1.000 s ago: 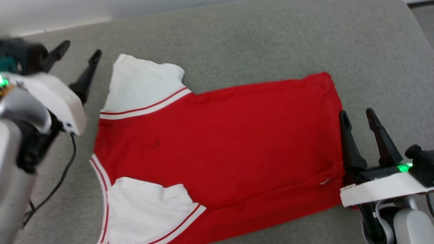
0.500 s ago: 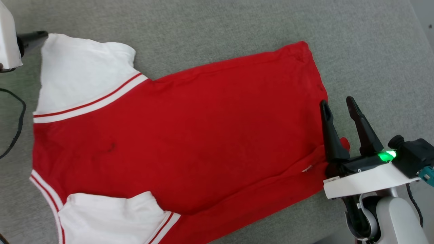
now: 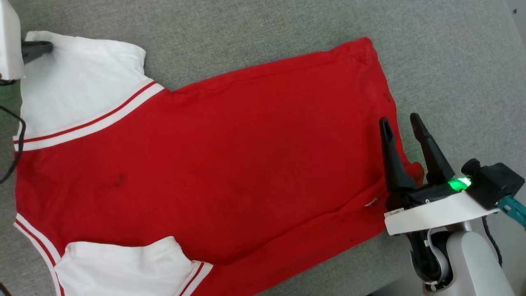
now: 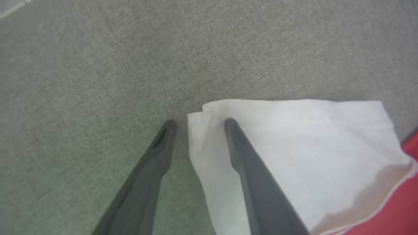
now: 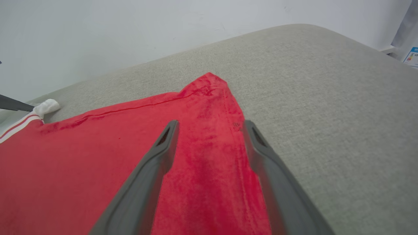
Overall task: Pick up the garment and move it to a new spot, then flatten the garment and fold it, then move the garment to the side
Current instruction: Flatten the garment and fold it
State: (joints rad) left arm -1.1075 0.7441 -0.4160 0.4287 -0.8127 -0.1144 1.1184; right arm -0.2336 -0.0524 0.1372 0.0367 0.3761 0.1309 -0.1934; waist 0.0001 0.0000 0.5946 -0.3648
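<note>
The shirt (image 3: 230, 156) lies partly folded, its near side and sleeve turned in over the body, on the grey cushion (image 3: 452, 61), so I judge that placing and most of the flattening are done. The rest of the fold and the move to the side are left.

Nearest the robot, the near sleeve (image 3: 123, 263) lies flat with its striped band running off the picture's lower edge. At the lower right, the right claw (image 3: 398, 118) is wide open and holds nothing. One finger sits over the red cloth and the other over the bare cushion, with the hem (image 5: 228, 107) between them. A small rumple sits in the cloth beside that claw.

The red body is smooth across the middle, with a faint dark mark near the shoulders. No lettering shows, so the chest side is probably face down.

Farthest away, the far sleeve (image 3: 78, 78) lies flat. The left claw (image 4: 199, 121) straddles its outer corner, fingers apart, one on white cloth and one on cushion, not yet gripping. A dark cable (image 3: 16, 152) hangs at the left edge, and a pale wall (image 5: 98, 32) stands beyond the cushion.
</note>
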